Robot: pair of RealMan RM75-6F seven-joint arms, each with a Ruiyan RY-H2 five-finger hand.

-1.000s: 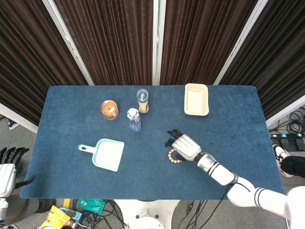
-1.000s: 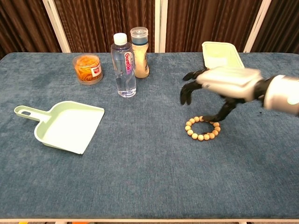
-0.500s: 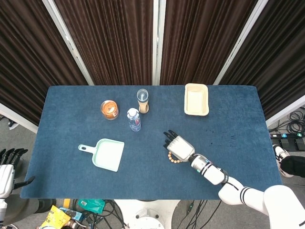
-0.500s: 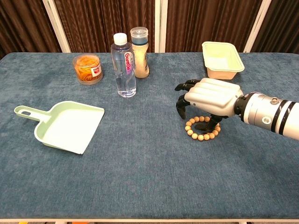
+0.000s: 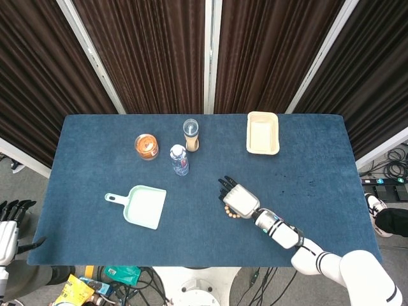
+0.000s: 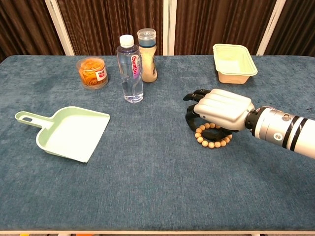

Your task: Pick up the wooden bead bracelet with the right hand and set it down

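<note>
Right hand settles over wooden bead bracelet on the desk

The right hand (image 6: 219, 109), lower than a second ago, rests over the wooden bead bracelet (image 6: 212, 140), dark fingers (image 6: 193, 118) curled at its far-left edge; beads show beneath the palm, so whether they grip cannot be told. Beyond the fingers, the cream tray (image 6: 234, 59) looks empty; the jar (image 6: 92, 72) holds something orange. The left hand (image 5: 7, 228) hangs open off the desk (image 6: 147, 187).

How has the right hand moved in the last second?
The right hand has come down over the bracelet and turned slightly.
</note>
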